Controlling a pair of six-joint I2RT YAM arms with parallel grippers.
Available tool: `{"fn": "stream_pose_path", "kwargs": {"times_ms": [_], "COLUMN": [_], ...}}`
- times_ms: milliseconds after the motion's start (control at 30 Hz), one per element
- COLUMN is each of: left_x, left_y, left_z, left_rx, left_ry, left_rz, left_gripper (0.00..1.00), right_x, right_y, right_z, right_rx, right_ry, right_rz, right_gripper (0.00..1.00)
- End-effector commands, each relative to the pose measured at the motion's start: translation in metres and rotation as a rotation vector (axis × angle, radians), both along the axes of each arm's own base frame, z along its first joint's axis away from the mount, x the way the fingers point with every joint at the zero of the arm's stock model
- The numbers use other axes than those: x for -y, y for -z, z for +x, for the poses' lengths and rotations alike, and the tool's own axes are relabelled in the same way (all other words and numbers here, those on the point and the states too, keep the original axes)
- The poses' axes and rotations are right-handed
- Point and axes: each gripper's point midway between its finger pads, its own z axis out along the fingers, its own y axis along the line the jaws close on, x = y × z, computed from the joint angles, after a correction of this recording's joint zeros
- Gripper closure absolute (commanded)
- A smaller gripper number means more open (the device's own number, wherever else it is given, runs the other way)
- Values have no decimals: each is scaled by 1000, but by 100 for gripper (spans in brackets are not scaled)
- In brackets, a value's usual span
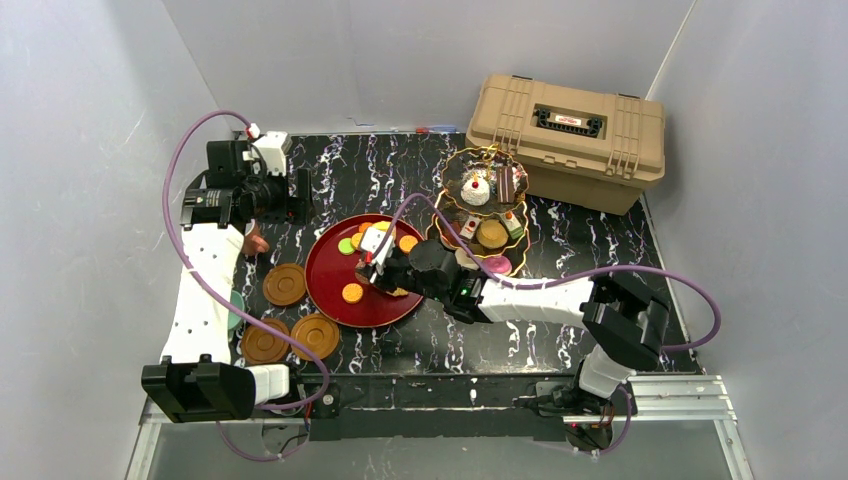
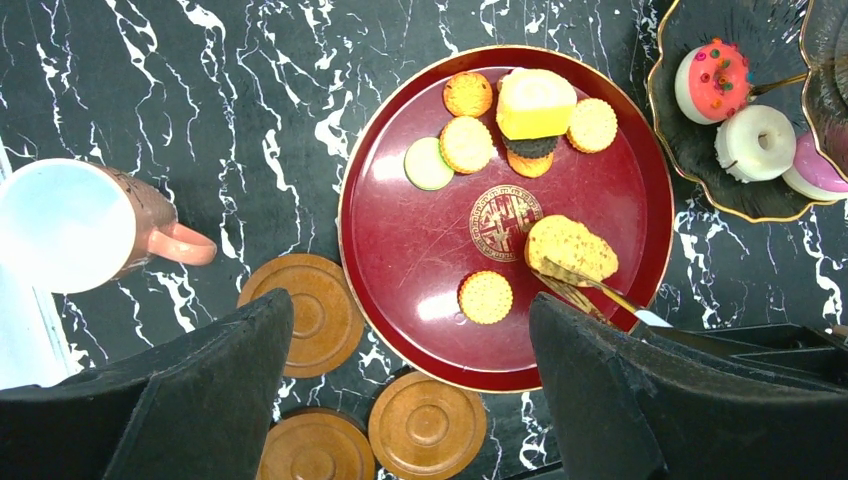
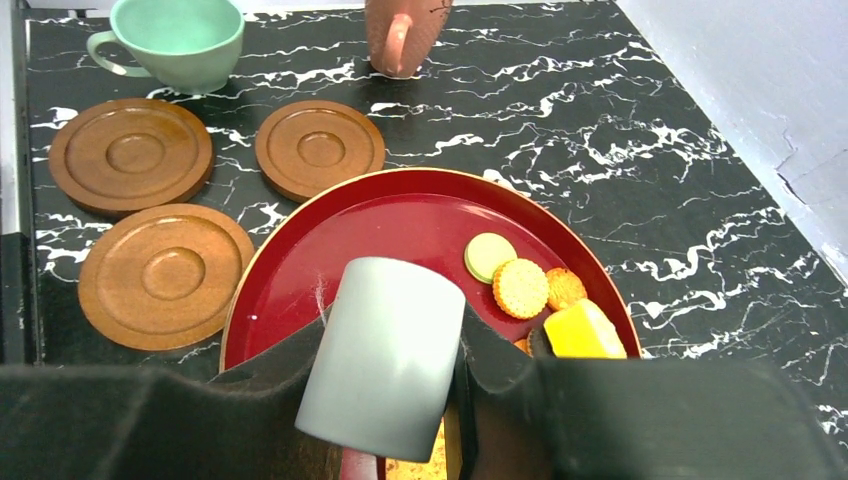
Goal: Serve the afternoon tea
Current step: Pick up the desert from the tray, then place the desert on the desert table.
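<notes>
My right gripper is shut on the grey handle of the metal tongs. The tongs' gold tips touch an oval yellow-brown pastry on the red plate. Biscuits and a yellow cake also lie on the plate. The three-tier stand, just right of the plate, holds cakes and donuts. My left gripper is open and empty, high above the plate's left side.
The pinkish cup and the teal cup stand at the table's left. Three brown saucers lie left of the plate. The tan case sits at the back right.
</notes>
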Motion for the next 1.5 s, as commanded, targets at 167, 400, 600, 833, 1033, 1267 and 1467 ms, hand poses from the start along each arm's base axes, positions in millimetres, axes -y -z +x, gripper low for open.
{"fn": "stream_pose_path", "kwargs": {"times_ms": [167,400,600,833,1033,1267,1467], "left_x": [-1,1,1,2,0,-1,-1], "left_y": [-19,-21,-21,-21,-21,-21,-23], "left_z": [-6,-7,-9,-9,-10,-9,-7], "left_rx": [44,45,45,45,49,45,49], "left_ry": [3,5,3,4,4,3,2], "left_rz": [-2,-12,-10,-16,-4,-7,-11], "left_gripper": [14,14,14,14,14,14,15], "right_x": [12,38,69,100,113,121,129], "right_y": [-87,-160,-207,-208,-196,-183,-173], "right_z": [7,3,3,35,68,84,89], "right_rx": [135,178,234,291,317,335,345], "right_ry": [54,86,129,257,338,390,428], "right_rz": [153,234,249,247,236,203,178], "right_gripper": [99,99,99,99,99,99,98]}}
